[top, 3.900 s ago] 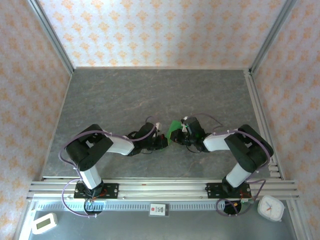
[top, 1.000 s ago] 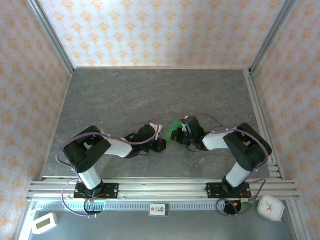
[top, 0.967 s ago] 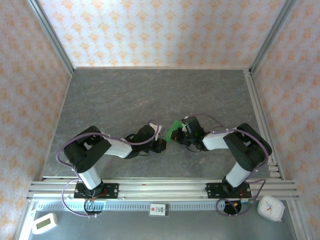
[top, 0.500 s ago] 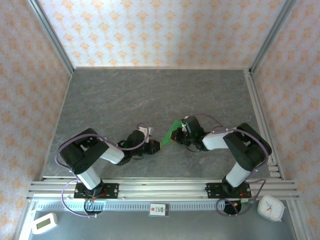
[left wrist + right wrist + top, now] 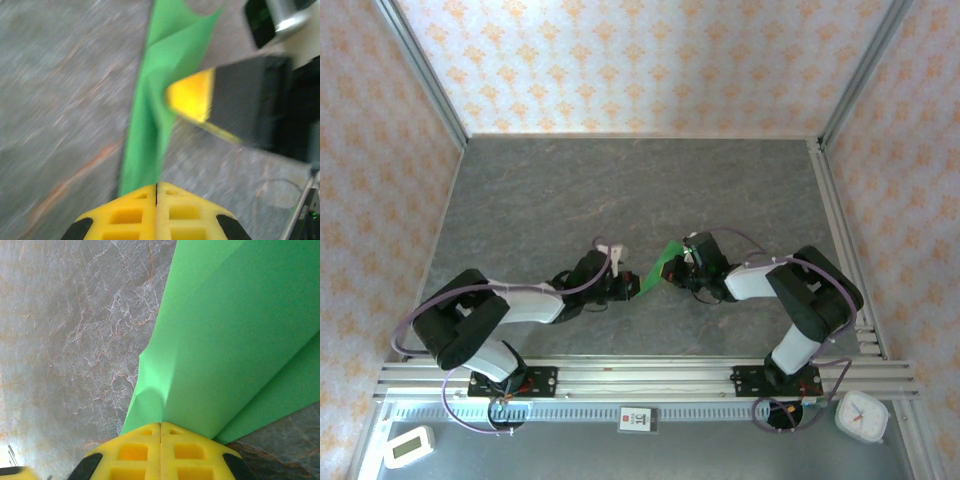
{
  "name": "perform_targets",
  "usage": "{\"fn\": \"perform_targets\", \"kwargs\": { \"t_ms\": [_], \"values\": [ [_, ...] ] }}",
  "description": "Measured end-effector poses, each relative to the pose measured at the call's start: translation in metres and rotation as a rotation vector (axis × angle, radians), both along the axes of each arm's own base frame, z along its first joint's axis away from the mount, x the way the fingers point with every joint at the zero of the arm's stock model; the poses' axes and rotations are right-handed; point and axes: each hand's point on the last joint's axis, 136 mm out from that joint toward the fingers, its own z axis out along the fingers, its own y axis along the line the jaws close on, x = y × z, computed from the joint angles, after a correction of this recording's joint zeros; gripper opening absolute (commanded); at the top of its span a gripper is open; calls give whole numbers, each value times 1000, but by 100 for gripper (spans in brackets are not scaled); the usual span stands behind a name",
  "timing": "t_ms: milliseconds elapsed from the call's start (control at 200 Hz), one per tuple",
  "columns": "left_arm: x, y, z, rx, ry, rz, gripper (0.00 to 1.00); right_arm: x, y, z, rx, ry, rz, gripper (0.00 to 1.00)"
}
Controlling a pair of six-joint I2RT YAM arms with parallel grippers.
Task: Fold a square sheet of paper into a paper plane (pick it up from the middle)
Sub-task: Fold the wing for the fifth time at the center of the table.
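Near the front middle of the tabletop (image 5: 620,190), between the two arms: paper (image 5: 657,268), bright green, already creased lengthwise into a narrow band, strung from one gripper to the other. Left gripper (image 5: 156,187) clenched on one end, pads pressed flat together, green coming straight out of them. Right gripper (image 5: 161,426) same deal, jaws clamped partway along the edge, layers fanning out from the pinch. Seems lifted off the stone-look surface, though hard to call for sure from above.

Biggest worry from here: tearing. Thin stuff, pinched in two places, so probably ripped at a pinch point or dragged crooked along a crease by any pull apart or out-of-sync twist. Also a small buckle right by the right pads, likely to set as a stray wrinkle and throw the nose off. Could also slip free on one side with a loosened grip mid-fold.

Around it: not much. Clock (image 5: 860,415) and a small white gadget (image 5: 408,445) down past the rail (image 5: 640,375), well apart from the action. Really only the grippers themselves in each other's way, near enough to bump on the next crease.
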Motion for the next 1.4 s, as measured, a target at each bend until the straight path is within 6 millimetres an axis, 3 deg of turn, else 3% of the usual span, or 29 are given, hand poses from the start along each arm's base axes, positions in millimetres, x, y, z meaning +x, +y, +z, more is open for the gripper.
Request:
{"fn": "perform_targets", "kwargs": {
  "t_ms": [105, 175, 395, 1156, 1306, 1401],
  "values": [
    [22, -24, 28, -21, -75, -35, 0, 0, 0, 0, 1, 1, -2, 2],
    [29, -33, 30, -16, -91, -53, 0, 0, 0, 0, 2, 2, -3, 3],
    [20, -39, -4, 49, -38, -106, 0, 0, 0, 0, 1, 2, -3, 3],
    [18, -39, -12, 48, -93, -90, 0, 1, -1, -1, 7, 14, -16, 0],
    [10, -25, -42, 126, -40, -74, 0, 1, -1, -1, 8, 14, -15, 0],
    [11, -23, -43, 143, -58, -76, 0, 1, -1, -1, 8, 14, -15, 0]
  ]
}}
